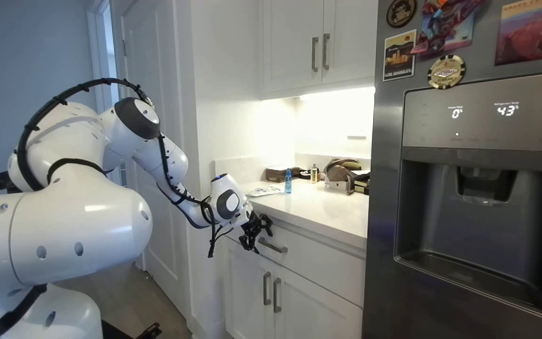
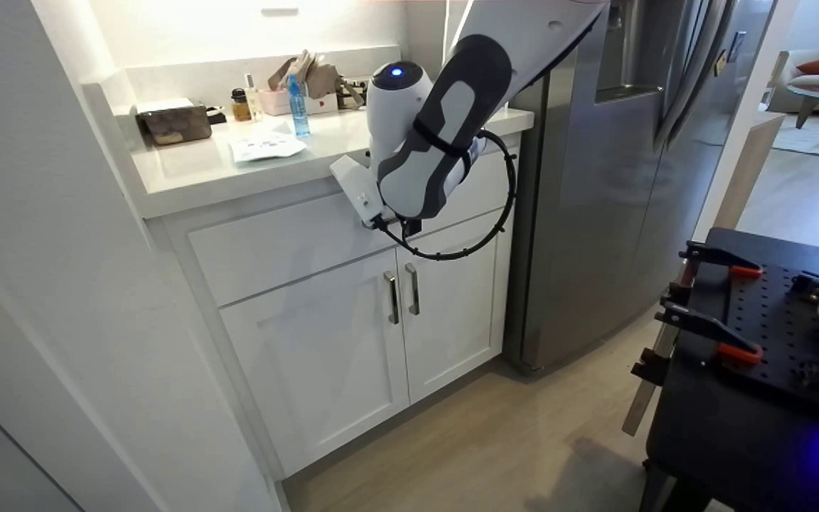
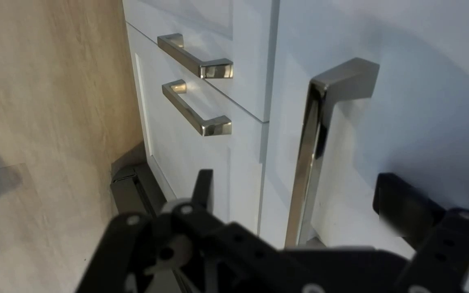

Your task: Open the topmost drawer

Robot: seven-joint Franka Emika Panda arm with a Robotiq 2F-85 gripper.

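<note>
The topmost drawer (image 1: pixel 320 263) is a wide white front under the countertop, flush with the cabinet and shut. It also shows in an exterior view (image 2: pixel 274 245) and fills the right of the wrist view (image 3: pixel 421 106). Its silver bar handle (image 1: pixel 273 246) runs steeply between my fingers in the wrist view (image 3: pixel 301 179). In an exterior view the arm hides most of this handle. My gripper (image 1: pixel 260 238) is open in front of the drawer by the handle. In the wrist view (image 3: pixel 297 187) one finger is on each side of the bar, both apart from it.
Two cabinet doors with vertical handles (image 1: pixel 277 295) lie below the drawer. The countertop (image 1: pixel 318 212) overhangs it and holds a blue bottle (image 1: pixel 288 181), a white packet (image 2: pixel 265 144) and a dark box (image 2: pixel 176 124). A steel refrigerator (image 1: pixel 468 292) stands beside the cabinet.
</note>
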